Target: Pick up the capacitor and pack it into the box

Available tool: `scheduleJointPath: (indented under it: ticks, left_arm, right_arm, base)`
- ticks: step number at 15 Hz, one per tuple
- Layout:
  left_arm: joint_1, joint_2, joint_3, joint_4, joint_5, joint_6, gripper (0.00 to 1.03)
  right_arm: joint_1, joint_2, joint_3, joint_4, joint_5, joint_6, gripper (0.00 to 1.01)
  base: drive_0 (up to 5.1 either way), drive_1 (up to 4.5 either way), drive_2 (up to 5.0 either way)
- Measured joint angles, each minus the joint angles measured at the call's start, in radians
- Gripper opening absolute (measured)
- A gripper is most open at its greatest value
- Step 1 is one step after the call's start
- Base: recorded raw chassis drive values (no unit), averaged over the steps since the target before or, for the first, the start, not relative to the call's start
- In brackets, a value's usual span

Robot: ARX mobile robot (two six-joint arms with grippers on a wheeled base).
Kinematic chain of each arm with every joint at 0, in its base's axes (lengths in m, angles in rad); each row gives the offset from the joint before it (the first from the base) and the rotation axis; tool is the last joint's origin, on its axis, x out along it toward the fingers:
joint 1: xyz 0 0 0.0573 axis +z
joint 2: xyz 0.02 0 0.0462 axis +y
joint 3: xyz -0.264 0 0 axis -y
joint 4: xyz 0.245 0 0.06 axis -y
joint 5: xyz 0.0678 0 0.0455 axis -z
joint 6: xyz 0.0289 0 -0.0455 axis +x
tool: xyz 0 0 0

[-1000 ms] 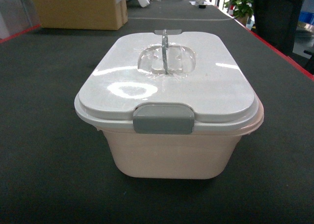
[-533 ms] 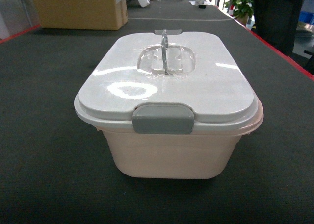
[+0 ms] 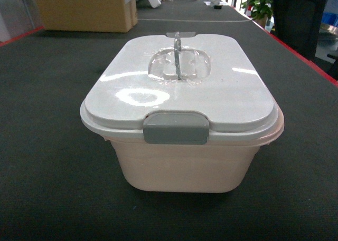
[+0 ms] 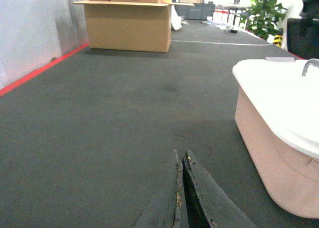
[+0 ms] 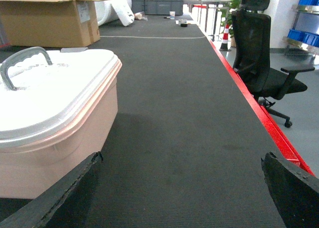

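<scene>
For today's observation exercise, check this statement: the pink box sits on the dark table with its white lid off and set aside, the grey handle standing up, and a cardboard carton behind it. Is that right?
Not quite. The white lid is on the box, with the grey latch down at the front; the head view shows this. The rest holds: grey handle upright, cardboard carton behind, dark table beneath.

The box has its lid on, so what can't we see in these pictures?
- Inside the box: hidden in every view by the shut white lid.
- A capacitor: none shows in any view.
- Far latch: head view, partly behind the handle.
- Small items far down the table: head view, too small to name.
- Box's near end: cut off by the frame edge in both wrist views.
</scene>
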State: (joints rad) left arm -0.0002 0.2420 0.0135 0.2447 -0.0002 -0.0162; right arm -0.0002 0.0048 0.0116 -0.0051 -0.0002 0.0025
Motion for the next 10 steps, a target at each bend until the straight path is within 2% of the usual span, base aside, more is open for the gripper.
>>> scheduleJointPath:
  ticks: [4, 6, 8, 10]
  left_arm:
    - [0.000, -0.069, 0.000, -0.071, 0.000, 0.000, 0.02]
    - [0.000, -0.230, 0.000, -0.253, 0.000, 0.000, 0.02]
    - [0.000, -0.232, 0.001, -0.256, -0.002, 0.002, 0.02]
    - [0.000, -0.232, 0.001, -0.251, 0.000, 0.002, 0.23]
  right_arm:
    - [0.000, 0.000, 0.000, 0.000, 0.000, 0.000, 0.98]
    - [0.000, 0.000, 0.000, 0.000, 0.000, 0.000, 0.98]
    - [0.000, 0.000, 0.000, 0.001, 0.000, 0.000, 0.98]
    - [0.000, 0.000, 0.000, 0.001, 0.000, 0.000, 0.98]
  base:
    - [0.0, 0.00, 0.0]
    - [0.0, 0.00, 0.0]
    - [0.0, 0.00, 0.0]
    - [0.0, 0.00, 0.0]
